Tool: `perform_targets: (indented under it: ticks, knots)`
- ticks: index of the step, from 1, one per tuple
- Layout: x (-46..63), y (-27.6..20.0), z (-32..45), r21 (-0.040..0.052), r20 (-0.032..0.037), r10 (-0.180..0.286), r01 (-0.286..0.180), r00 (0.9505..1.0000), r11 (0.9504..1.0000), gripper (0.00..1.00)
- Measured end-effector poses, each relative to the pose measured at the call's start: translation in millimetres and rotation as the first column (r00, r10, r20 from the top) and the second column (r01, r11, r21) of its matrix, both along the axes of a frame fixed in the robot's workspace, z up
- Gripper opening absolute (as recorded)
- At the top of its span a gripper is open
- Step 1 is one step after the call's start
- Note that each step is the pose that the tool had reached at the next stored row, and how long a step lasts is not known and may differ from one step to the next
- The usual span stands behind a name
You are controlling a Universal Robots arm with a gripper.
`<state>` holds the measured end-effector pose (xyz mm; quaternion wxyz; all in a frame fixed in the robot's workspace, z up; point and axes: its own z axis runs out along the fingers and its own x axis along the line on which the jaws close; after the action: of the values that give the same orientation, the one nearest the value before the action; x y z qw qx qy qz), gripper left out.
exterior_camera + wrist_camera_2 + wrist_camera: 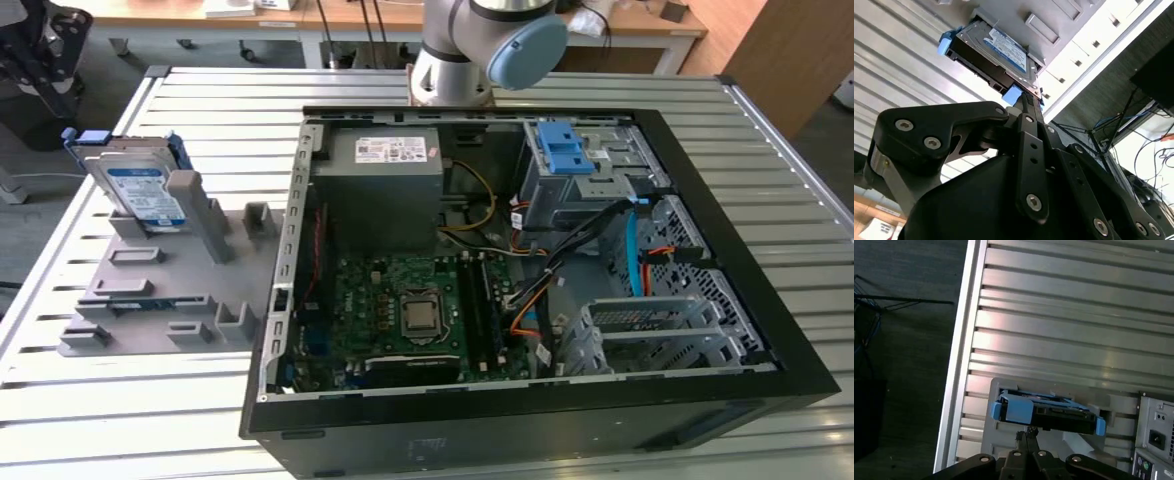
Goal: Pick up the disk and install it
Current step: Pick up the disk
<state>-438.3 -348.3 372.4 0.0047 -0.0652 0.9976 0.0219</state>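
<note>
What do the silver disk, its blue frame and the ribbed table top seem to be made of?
The flat rectangular silver disk: metal casing, dull sheen, paper-like white label. Its blue carrier frame: likely moulded plastic, matte, uniform colour. The slatted grey table: probably aluminium, brushed, reflecting light.

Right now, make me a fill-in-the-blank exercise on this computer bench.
1. The disk stands on the exterior view's ___ of the open computer case.
2. The disk stands ___ in the grey holder, not flat.
3. The disk's carrier frame is ___ in colour.
Missing words: left; upright; blue.
</note>
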Motion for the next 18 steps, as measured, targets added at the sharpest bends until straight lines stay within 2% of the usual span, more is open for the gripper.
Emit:
perform_targets:
  ticks: [4,8,13,18]
  knots:
    - [0.0,0.0,-0.1,0.0,0.0004,0.057,-0.057,0.9983,0.9983,0.11]
    - [0.0,0.0,-0.2,0.0,0.0005,0.117,-0.117,0.9931,0.9931,0.11]
    - [0.0,0.0,-0.3,-0.0001,0.001,0.192,-0.192,0.9815,0.9815,0.11]
    - [0.0,0.0,-0.5,-0.0003,0.0017,0.264,-0.264,0.9644,0.9644,0.11]
